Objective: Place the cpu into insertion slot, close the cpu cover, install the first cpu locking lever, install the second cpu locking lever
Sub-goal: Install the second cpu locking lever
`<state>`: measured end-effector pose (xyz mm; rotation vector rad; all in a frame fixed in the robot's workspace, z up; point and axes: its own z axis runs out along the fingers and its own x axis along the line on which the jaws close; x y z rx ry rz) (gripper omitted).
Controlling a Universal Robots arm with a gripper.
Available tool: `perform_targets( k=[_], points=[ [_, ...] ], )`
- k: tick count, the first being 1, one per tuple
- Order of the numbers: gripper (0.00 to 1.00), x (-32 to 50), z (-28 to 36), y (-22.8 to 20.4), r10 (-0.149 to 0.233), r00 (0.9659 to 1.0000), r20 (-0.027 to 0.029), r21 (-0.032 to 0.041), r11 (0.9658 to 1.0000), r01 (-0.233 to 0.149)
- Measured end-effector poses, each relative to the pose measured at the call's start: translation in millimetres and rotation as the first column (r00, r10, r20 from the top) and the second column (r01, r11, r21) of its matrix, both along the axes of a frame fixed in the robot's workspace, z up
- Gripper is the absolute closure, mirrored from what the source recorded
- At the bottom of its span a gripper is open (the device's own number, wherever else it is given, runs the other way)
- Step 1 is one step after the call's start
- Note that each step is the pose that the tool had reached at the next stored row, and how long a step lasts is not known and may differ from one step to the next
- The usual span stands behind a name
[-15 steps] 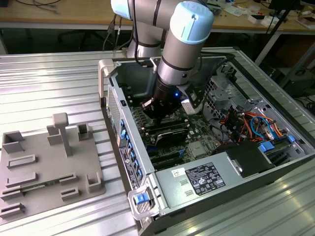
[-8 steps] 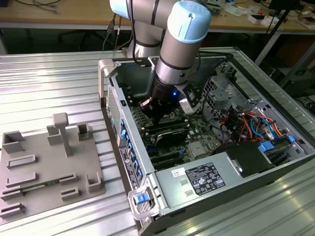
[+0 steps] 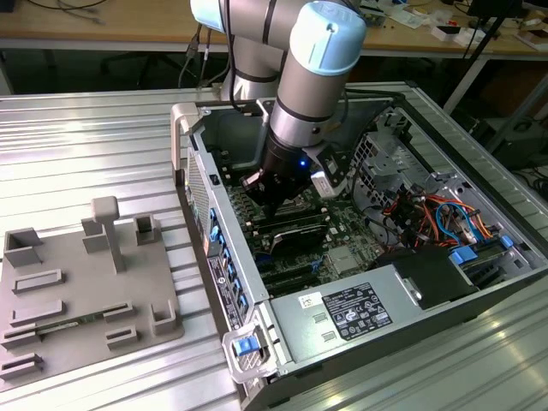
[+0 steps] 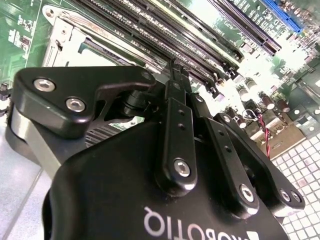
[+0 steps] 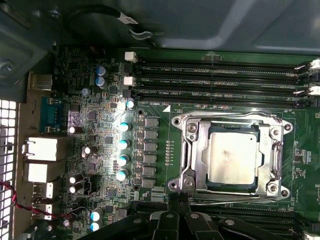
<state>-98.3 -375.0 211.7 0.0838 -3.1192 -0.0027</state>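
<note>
The cpu, a silver-grey square chip, lies in the insertion slot on the green board. The cpu cover, a silver frame plate, lies flat over the chip's edges. Thin metal levers run along two opposite sides of the slot; I cannot tell whether they are latched. My gripper is shut with nothing between its fingers, its tips right beside one corner of the slot. In the second wrist view the black fingers meet above the slot's rim. In the exterior view the gripper reaches down inside the computer case.
Long black memory slots flank the socket on both sides. Capacitors and rear ports stand beyond it. The case walls, a power supply and cable bundles hem the arm in. A grey fixture plate lies at the exterior view's left.
</note>
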Motion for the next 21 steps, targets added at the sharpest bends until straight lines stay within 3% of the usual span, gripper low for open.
perform_targets(
  k=[6, 21],
  points=[
    [0.89, -1.4, -0.2, 2.1, 0.012, 0.9999, 0.0001, 0.0001, 0.9999, -0.012],
    [0.89, -1.9, -0.5, 2.5, 0.020, 0.9998, 0.0001, 0.0005, 0.9998, -0.020]
  ],
)
